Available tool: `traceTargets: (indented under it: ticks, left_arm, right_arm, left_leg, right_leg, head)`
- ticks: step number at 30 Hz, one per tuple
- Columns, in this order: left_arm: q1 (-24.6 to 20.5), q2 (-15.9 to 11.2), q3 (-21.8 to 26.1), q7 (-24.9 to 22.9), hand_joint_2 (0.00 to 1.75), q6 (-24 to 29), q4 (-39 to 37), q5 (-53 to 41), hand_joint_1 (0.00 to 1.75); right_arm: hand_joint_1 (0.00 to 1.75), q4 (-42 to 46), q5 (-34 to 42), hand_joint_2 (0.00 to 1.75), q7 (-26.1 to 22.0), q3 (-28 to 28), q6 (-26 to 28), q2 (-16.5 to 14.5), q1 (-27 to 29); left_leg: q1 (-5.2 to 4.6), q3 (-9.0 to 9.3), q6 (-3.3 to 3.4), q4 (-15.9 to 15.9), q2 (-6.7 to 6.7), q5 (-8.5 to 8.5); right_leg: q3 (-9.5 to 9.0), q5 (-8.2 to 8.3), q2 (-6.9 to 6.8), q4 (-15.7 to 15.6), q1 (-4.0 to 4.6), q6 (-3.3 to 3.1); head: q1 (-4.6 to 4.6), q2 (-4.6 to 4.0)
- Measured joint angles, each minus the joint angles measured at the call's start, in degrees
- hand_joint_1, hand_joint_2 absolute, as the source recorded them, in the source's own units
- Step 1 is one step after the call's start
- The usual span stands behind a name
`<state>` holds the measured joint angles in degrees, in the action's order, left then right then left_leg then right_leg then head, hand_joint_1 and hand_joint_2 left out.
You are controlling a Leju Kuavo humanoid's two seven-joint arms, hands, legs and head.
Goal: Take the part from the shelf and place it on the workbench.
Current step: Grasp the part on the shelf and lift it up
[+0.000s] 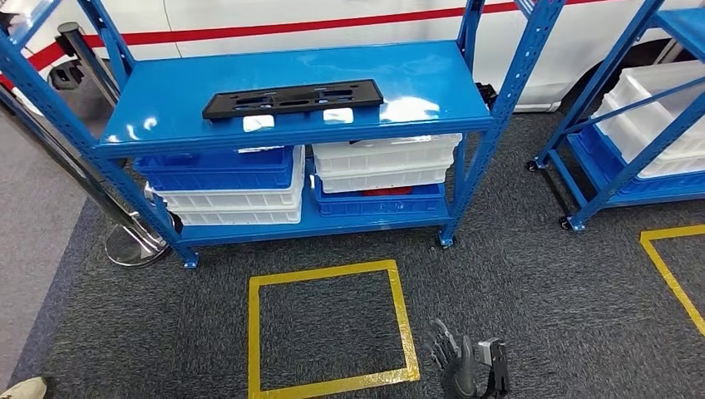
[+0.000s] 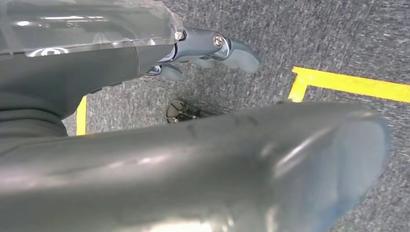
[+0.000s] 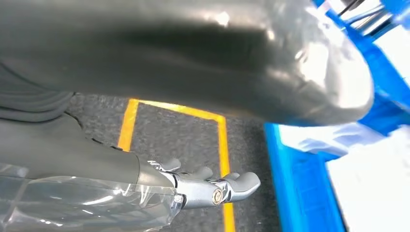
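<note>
The part [image 1: 293, 98] is a long flat black plate with cut-outs. It lies on the top board of the blue shelf [image 1: 432, 83], just behind two white labels. My right hand [image 1: 467, 363] hangs low over the grey carpet, far below and in front of the shelf, fingers apart and holding nothing. The right wrist view has the same hand [image 3: 212, 186] above a yellow floor line. In the left wrist view my left hand [image 2: 208, 50] hangs over the carpet with its fingers loosely extended and nothing in them.
Blue and white bins [image 1: 241, 187] fill the shelf's lower level. A yellow taped square [image 1: 328, 328] marks the floor in front. A second blue rack [image 1: 632, 141] with white bins stands at right. A chrome post base [image 1: 133, 245] sits at left, and a person's shoe [image 1: 23, 387] at the corner.
</note>
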<state>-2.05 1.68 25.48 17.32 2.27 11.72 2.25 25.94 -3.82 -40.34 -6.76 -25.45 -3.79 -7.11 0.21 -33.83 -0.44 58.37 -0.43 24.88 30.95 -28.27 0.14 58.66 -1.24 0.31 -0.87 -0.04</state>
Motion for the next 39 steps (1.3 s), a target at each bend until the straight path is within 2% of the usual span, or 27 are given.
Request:
traceTargets:
  ticks: [2, 3, 5, 6, 7, 8, 10, 12, 13, 15, 17, 18, 21, 22, 23, 24, 26, 27, 28, 29, 30, 32, 34, 36, 37, 38, 39]
  left_arm:
    - [-0.01, 0.01, 0.14, -0.31, 0.00, 0.00, 0.00, -0.03, 0.00]
    - [-0.02, 0.02, 0.19, -0.50, 0.00, -0.01, 0.00, -0.07, 0.00]
    - [-0.06, 0.02, 0.34, -0.89, 0.00, 0.04, 0.00, -0.27, 0.00]
    - [-0.09, 0.02, 0.45, -1.09, 0.00, 0.14, 0.00, -0.37, 0.00]
    - [-0.11, 0.02, 0.58, -1.29, 0.00, 0.28, 0.00, -0.45, 0.00]
    - [-0.11, 0.02, 0.73, -1.50, 0.00, 0.44, 0.00, -0.49, 0.00]
    - [-0.11, 0.01, 1.05, -1.86, 0.00, 0.75, 0.00, -0.62, 0.00]
    - [-0.12, 0.03, 1.39, -2.15, 0.00, 1.09, 0.00, -0.89, 0.00]
    - [-0.14, 0.05, 1.53, -2.27, 0.00, 1.26, 0.00, -1.02, 0.00]
    - [-0.04, 0.07, 1.84, -2.57, 0.00, 1.47, 0.00, -1.21, 0.00]
    - [0.11, 0.07, 2.22, -2.84, 0.00, 1.54, 0.00, -1.30, 0.00]
    - [0.12, 0.07, 2.45, -2.87, 0.00, 1.53, 0.00, -1.30, 0.00]
    - [0.07, 0.05, 3.10, -2.75, 0.00, 1.22, 0.00, -1.19, 0.00]
    - [0.07, 0.04, 3.36, -2.70, 0.00, 1.10, 0.00, -1.01, 0.00]
    - [0.07, 0.04, 3.70, -2.69, 0.00, 0.97, 0.00, -0.75, 0.00]
    - [0.09, 0.05, 4.11, -2.71, 0.00, 0.82, 0.00, -0.42, 0.00]
    - [0.12, 0.20, 4.97, -3.08, 0.00, 0.54, 0.00, 0.05, 0.00]
    - [0.12, 0.33, 5.35, -3.39, 0.00, 0.46, 0.00, 0.16, 0.00]
    - [0.13, 0.46, 5.69, -3.73, 0.00, 0.44, 0.00, 0.18, 0.00]
    - [0.12, 0.60, 5.99, -4.04, 0.00, 0.44, 0.00, 0.19, 0.00]
    - [0.11, 0.66, 6.27, -4.26, 0.00, 0.44, 0.00, 0.16, 0.00]
    - [0.11, 0.75, 6.79, -4.48, 0.00, 0.43, 0.01, 0.07, 0.00]
    - [0.16, 0.81, 7.22, -4.44, 0.00, 0.37, 0.02, -0.19, 0.00]
    - [0.23, 0.87, 7.58, -4.28, 0.00, 0.30, 0.02, -0.51, 0.00]
    - [0.29, 0.87, 7.73, -4.15, 0.00, 0.28, 0.02, -0.69, 0.00]
    - [0.34, 0.87, 7.89, -4.05, 0.00, 0.28, 0.02, -0.85, 0.00]
    - [0.38, 0.87, 8.02, -3.96, 0.00, 0.28, 0.02, -1.02, 0.00]
  right_arm:
    - [0.00, 4.92, 1.10, 0.00, -0.03, 0.30, -1.57, -0.32, 0.96]
    - [0.00, 8.54, 1.80, 0.00, -0.06, 0.63, -2.41, -0.57, 1.50]
    - [0.00, 17.16, 3.33, 0.00, -0.12, 1.73, -4.43, -1.34, 2.20]
    - [0.00, 21.51, 4.09, 0.00, -0.14, 2.44, -5.60, -1.75, 2.39]
    - [0.00, 25.59, 4.82, 0.00, -0.15, 3.14, -6.79, -2.13, 2.55]
    - [0.00, 29.76, 5.56, 0.00, -0.15, 3.84, -8.05, -2.46, 2.85]
    - [0.00, 39.43, 7.27, 0.00, -0.16, 5.31, -11.10, -3.25, 3.49]
    - [0.00, 49.84, 8.86, 0.00, -0.18, 7.00, -14.25, -3.97, 3.68]
    - [0.00, 54.41, 9.36, 0.00, -0.18, 7.82, -15.37, -4.19, 3.72]
    - [0.00, 62.64, 9.98, 0.00, -0.15, 9.34, -16.89, -4.44, 3.93]
    - [0.00, 69.66, 10.32, 0.00, -0.14, 10.68, -17.56, -4.54, 4.06]
    - [0.00, 72.52, 10.42, 0.00, -0.13, 11.30, -17.66, -4.54, 4.01]
    - [0.00, 78.12, 10.46, 0.00, -0.02, 12.79, -17.45, -4.45, 3.87]
    - [0.00, 79.27, 10.44, 0.00, 0.01, 13.16, -17.37, -4.36, 3.88]
    - [0.00, 80.30, 10.42, 0.00, 0.01, 13.50, -17.36, -4.25, 3.89]
    - [0.00, 81.31, 10.40, 0.00, 0.01, 13.83, -17.41, -4.11, 3.87]
    - [0.00, 83.04, 10.25, 0.00, 0.01, 14.42, -17.51, -3.86, 3.73]
    - [0.00, 83.68, 10.08, 0.00, 0.01, 14.68, -17.39, -3.74, 3.63]
    - [0.00, 84.12, 9.79, 0.00, 0.01, 14.88, -17.11, -3.62, 3.55]
    - [0.00, 84.43, 9.38, 0.00, 0.02, 15.03, -16.63, -3.46, 3.51]
    - [0.00, 84.64, 8.91, 0.00, 0.02, 15.15, -16.04, -3.26, 3.51]
    - [0.00, 84.84, 7.95, 0.00, 0.03, 15.37, -14.74, -2.79, 3.57]
    - [0.00, 84.79, 7.09, 0.00, 0.03, 15.81, -13.04, -2.16, 3.64]
    - [0.00, 84.51, 6.21, 0.00, 0.03, 16.43, -11.31, -1.27, 3.84]
    - [0.00, 84.31, 5.78, 0.00, 0.04, 16.70, -10.66, -0.83, 3.99]
    - [0.00, 84.10, 5.48, 0.00, 0.04, 16.91, -10.12, -0.45, 4.14]
    - [0.00, 83.89, 5.25, 0.00, 0.04, 17.09, -9.65, -0.13, 4.27]
  left_leg:
    - [0.17, -1.08, -0.58, 2.28, 0.04, 1.68]
    - [0.29, -2.44, -0.82, 5.31, 0.07, 3.47]
    - [0.42, -6.13, -1.19, 13.64, 0.09, 7.29]
    - [0.46, -7.48, -1.33, 16.73, 0.09, 8.19]
    - [0.47, -7.97, -1.42, 17.94, 0.09, 8.13]
    - [0.50, -7.43, -1.47, 16.88, 0.10, 7.05]
    - [0.66, -3.74, -1.45, 9.16, 0.13, 3.17]
    - [0.65, -0.48, -1.07, 2.40, 0.09, 0.97]
    - [0.58, -0.04, -0.72, 1.28, 0.05, 0.94]
    - [0.40, -0.18, 0.22, 1.13, -0.03, 1.02]
    - [0.42, -0.14, 1.02, 0.94, 0.02, 0.93]
    - [0.42, -0.09, 1.41, 0.83, 0.07, 0.87]
    - [0.02, -0.10, 2.22, 0.78, 0.14, 0.84]
    - [-0.19, -0.12, 2.37, 0.78, 0.13, 0.83]
    - [-0.40, -0.11, 2.47, 0.78, 0.11, 0.81]
    - [-0.62, -0.07, 2.53, 0.78, 0.08, 0.79]
    - [-1.02, 0.01, 2.58, 0.78, 0.05, 0.75]
    - [-1.17, -0.02, 2.54, 0.81, 0.06, 0.73]
    - [-1.22, -0.08, 2.44, 0.82, 0.09, 0.69]
    - [-1.21, -0.14, 2.27, 0.80, 0.13, 0.63]
    - [-1.21, -0.14, 2.04, 0.70, 0.18, 0.54]
    - [-1.20, -0.23, 1.50, 0.94, 0.21, 0.84]
    - [-0.93, -1.69, 0.69, 4.43, 0.16, 3.33]
    - [-0.16, -4.59, -0.32, 11.24, 0.14, 6.92]
    - [0.29, -5.64, -0.80, 13.84, 0.16, 7.79]
    - [0.73, -5.86, -1.29, 14.68, 0.18, 7.63]
    - [1.17, -5.01, -1.80, 13.28, 0.22, 6.41]
  right_leg:
    - [0.07, 0.41, -0.06, -0.35, -0.14, -0.73]
    - [0.09, 0.53, -0.10, -0.43, -0.16, -0.99]
    - [0.20, 0.60, -0.09, -0.38, -0.01, -1.24]
    - [0.18, 0.59, -0.08, -0.35, 0.04, -1.26]
    - [0.12, 0.56, -0.07, -0.30, 0.06, -1.26]
    - [0.05, 0.49, -0.08, -0.24, 0.04, -1.22]
    - [-0.03, 0.22, -0.08, 0.02, -0.07, -0.93]
    - [0.19, -0.05, 0.00, 0.34, 0.05, -0.36]
    - [0.33, -0.09, 0.02, 0.42, 0.16, -0.06]
    - [0.48, -0.03, 0.03, 0.37, 0.27, 0.52]
    - [1.10, -0.84, -0.18, 2.07, 0.17, 1.00]
    - [2.01, -2.04, -0.24, 4.30, 0.16, 1.16]
    - [6.86, -7.00, -0.24, 14.48, 0.34, 1.31]
    - [8.03, -7.52, -0.24, 16.56, 0.40, 1.23]
    - [8.29, -6.91, -0.23, 16.71, 0.50, 1.01]
    - [7.50, -5.27, -0.22, 14.76, 0.69, 0.62]
    - [4.00, -1.36, -0.23, 7.12, 1.37, -0.80]
    - [2.51, -0.16, -0.32, 3.80, 1.70, -1.40]
    - [1.62, 0.39, -0.39, 1.72, 1.96, -1.83]
    - [1.37, 0.39, -0.44, 0.90, 2.12, -2.03]
    - [1.34, 0.61, -0.45, 0.51, 2.13, -2.07]
    - [0.91, 1.35, -0.50, -0.63, 1.64, -1.99]
    - [0.54, 2.04, -0.68, -1.63, 1.06, -1.87]
    - [0.66, 2.18, -0.80, -1.72, 0.92, -1.91]
    - [0.72, 2.18, -0.83, -1.67, 0.80, -1.80]
    - [0.76, 2.16, -0.84, -1.59, 0.59, -1.61]
    - [0.78, 2.08, -0.82, -1.42, 0.30, -1.30]
  head:
    - [-0.03, 0.00]
    - [-0.06, 0.00]
    - [-0.09, 0.00]
    - [-0.09, 0.00]
    - [-0.09, 0.00]
    - [-0.09, 0.00]
    - [-0.09, 0.00]
    - [-0.14, 0.00]
    - [-0.14, 0.00]
    - [-0.13, 0.00]
    - [-0.07, 0.00]
    - [-0.06, 0.00]
    - [-0.04, 0.00]
    - [-0.04, 0.00]
    - [-0.04, 0.00]
    - [-0.04, 0.00]
    - [-0.05, 0.00]
    - [-0.07, 0.00]
    - [-0.08, 0.00]
    - [-0.08, 0.00]
    - [-0.08, 0.00]
    - [-0.08, 0.00]
    - [-0.19, 0.00]
    - [-0.27, 0.00]
    - [-0.27, 0.00]
    - [-0.26, 0.00]
    - [-0.27, 0.00]
